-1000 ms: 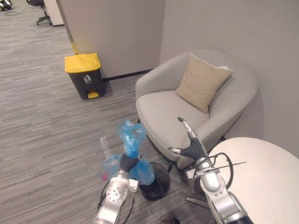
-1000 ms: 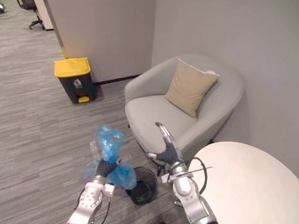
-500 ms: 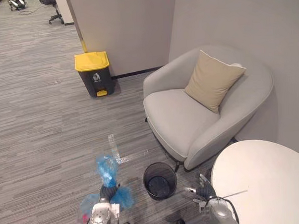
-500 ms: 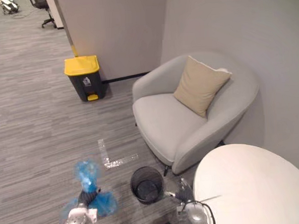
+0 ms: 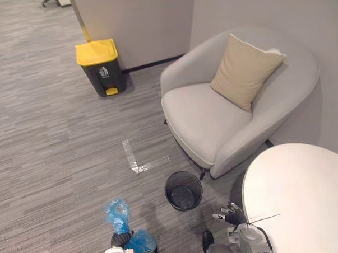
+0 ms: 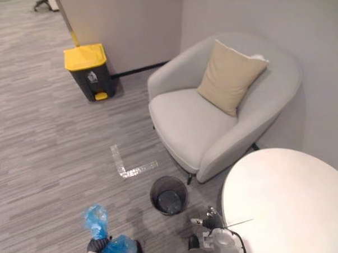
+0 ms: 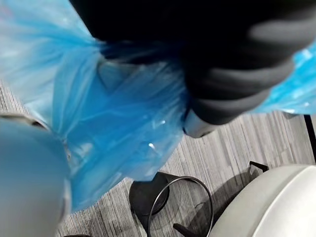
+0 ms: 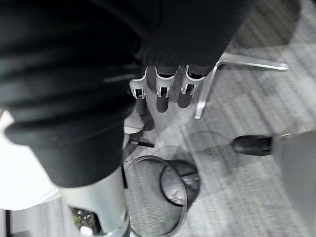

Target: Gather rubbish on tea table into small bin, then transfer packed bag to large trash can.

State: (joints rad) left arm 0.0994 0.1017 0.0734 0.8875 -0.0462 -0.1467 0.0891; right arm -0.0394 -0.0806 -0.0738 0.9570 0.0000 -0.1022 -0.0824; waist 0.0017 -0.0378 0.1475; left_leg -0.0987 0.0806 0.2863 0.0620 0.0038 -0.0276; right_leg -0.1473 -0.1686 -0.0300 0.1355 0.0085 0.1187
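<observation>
Two hands flank the small bin (image 5: 183, 190), the landmark for every position given below. Far to its left and well beyond it, against the wall, stands the large trash can (image 5: 101, 66) with its yellow lid down. An L-shaped tape mark (image 5: 138, 161) lies on the floor between the two. Left of the bin, on the robot's side, the left hand (image 5: 122, 239) is curled tight round the neck of the blue bag (image 7: 113, 113), which bulges below the grip. A second ago both arms were raised and the bag hung just over the bin. Now they are lowered and the bin stands uncovered, though the view itself has also shifted. Packing therefore appears finished, and the carry to the large can is the step in hand. Just right of the bin, the right hand (image 8: 158, 94) hangs empty, fingers loosely straight. Further right is the tea table (image 5: 306, 193), and beyond the bin stands the armchair (image 5: 213, 119).
</observation>
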